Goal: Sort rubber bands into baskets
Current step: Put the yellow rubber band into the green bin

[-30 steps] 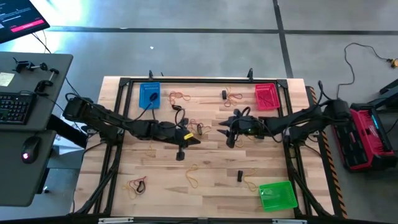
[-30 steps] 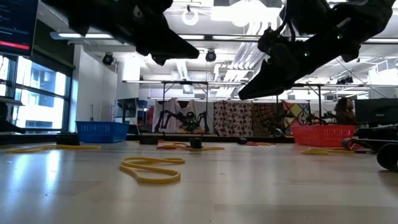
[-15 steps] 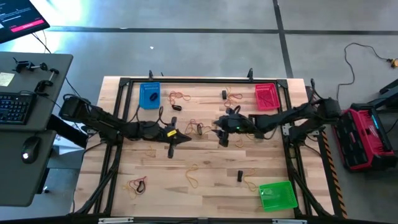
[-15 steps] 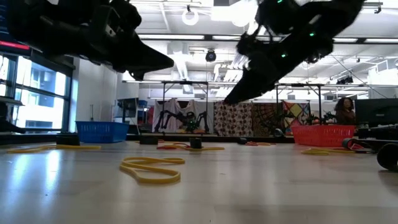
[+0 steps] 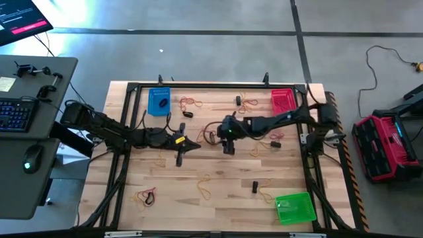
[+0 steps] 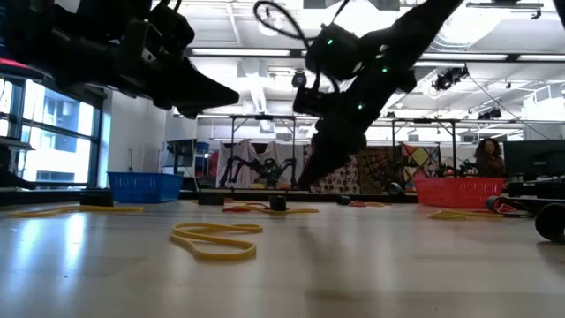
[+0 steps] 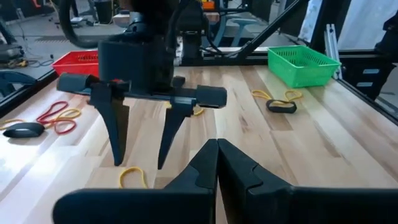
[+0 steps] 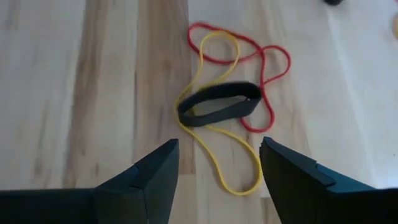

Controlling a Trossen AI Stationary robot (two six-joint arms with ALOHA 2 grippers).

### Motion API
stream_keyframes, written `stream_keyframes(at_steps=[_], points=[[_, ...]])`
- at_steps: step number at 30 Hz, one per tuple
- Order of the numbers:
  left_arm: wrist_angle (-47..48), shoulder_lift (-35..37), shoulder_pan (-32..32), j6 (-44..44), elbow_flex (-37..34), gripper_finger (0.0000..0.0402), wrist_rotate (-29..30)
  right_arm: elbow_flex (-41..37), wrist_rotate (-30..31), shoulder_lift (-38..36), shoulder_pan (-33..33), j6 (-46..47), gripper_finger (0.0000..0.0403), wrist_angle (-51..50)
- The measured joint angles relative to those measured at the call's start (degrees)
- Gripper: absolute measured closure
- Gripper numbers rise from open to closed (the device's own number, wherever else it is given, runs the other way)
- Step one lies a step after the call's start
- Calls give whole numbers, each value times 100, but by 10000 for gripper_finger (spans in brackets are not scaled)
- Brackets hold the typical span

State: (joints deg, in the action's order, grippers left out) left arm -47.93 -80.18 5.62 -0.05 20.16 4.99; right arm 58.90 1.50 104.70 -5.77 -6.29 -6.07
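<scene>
Rubber bands lie all over the wooden table (image 5: 165, 178), and none is in a gripper. Near the middle of the table sits a little bunch: a black band (image 8: 219, 103) lying on top of a yellow band (image 8: 214, 143) and a red band (image 8: 261, 74). The right gripper (image 5: 213, 135) hangs just over this bunch with its two fingers (image 8: 152, 180) spread wide, and it holds nothing. The left gripper (image 5: 195, 145) floats close by, also near the middle, with its fingers pressed together and nothing between them. A big yellow loop (image 6: 216, 240) lies flat on the wood by itself. The blue basket (image 5: 158, 102) sits at the far left corner, the red basket (image 5: 283, 102) at the far right corner, and the green basket (image 5: 295, 207) at the near right corner.
</scene>
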Motion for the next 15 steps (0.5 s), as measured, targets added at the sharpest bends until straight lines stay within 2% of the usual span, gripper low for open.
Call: stream_keyframes(at_steps=[6,15], points=[[-6,0,14,-210,-69,401,0,228,-348,356,-261,-305,190,-268],[-43,0,16,-228,-65,401,4,220,-376,486,-432,-599,190,-335]])
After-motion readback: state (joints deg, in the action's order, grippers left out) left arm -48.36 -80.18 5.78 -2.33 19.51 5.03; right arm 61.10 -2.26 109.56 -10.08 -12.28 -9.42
